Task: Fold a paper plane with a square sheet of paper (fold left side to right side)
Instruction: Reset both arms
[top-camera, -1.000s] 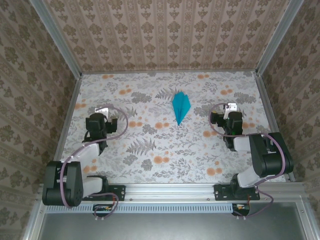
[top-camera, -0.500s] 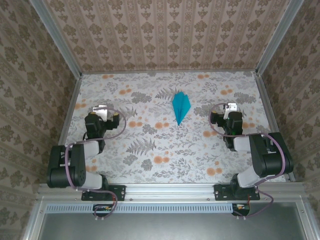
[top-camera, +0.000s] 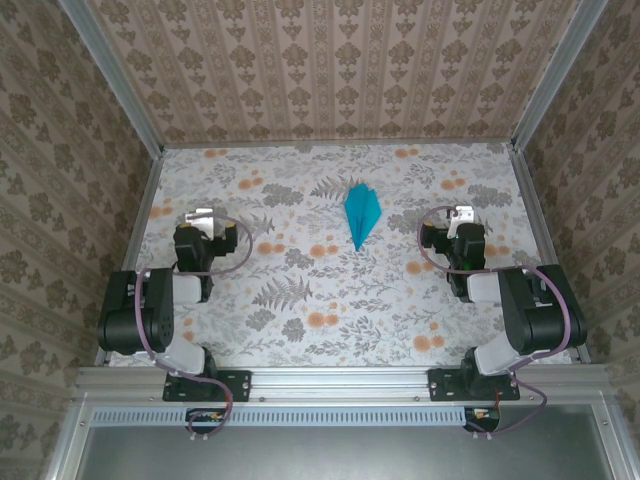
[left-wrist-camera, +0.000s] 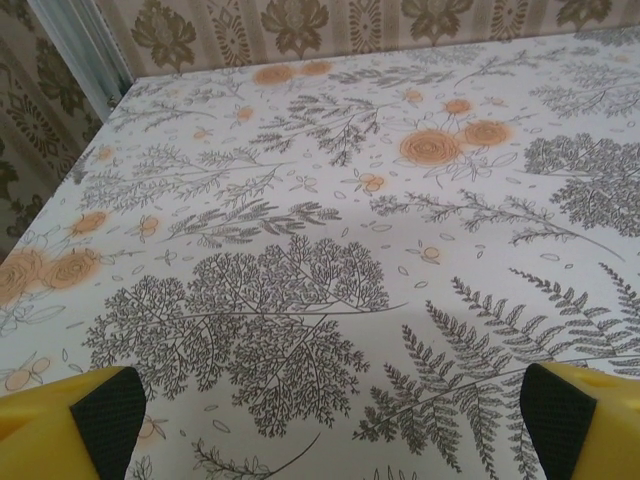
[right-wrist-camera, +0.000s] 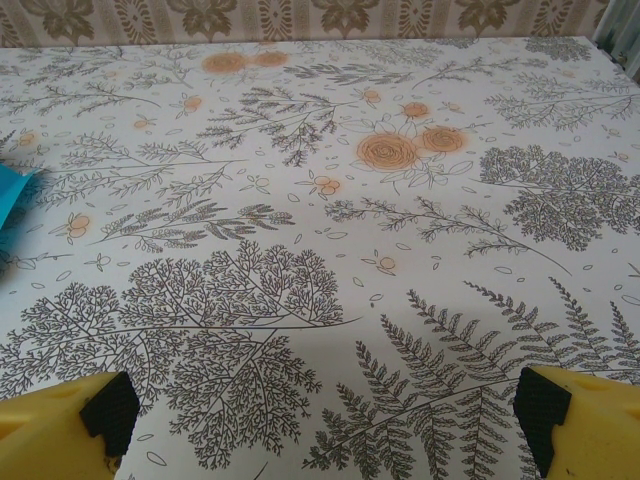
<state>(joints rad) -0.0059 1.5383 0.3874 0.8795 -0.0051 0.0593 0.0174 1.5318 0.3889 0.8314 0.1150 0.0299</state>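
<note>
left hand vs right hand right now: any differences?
The right hand sits nearer the paper plane; the left hand is farther off. The right hand's wrist view catches the plane's blue edge; the left hand's faces the table and left wall. Both are open, empty and apart from the plane.

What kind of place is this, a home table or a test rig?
Probably a lab test cell dressed as a room: wallpapered panels in aluminium framing box in a floral table, with two arms bolted to a rail at its near edge.

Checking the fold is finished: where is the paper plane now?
In the top view the paper plane lies on the table, far-centre, nearer the right claw.
</note>
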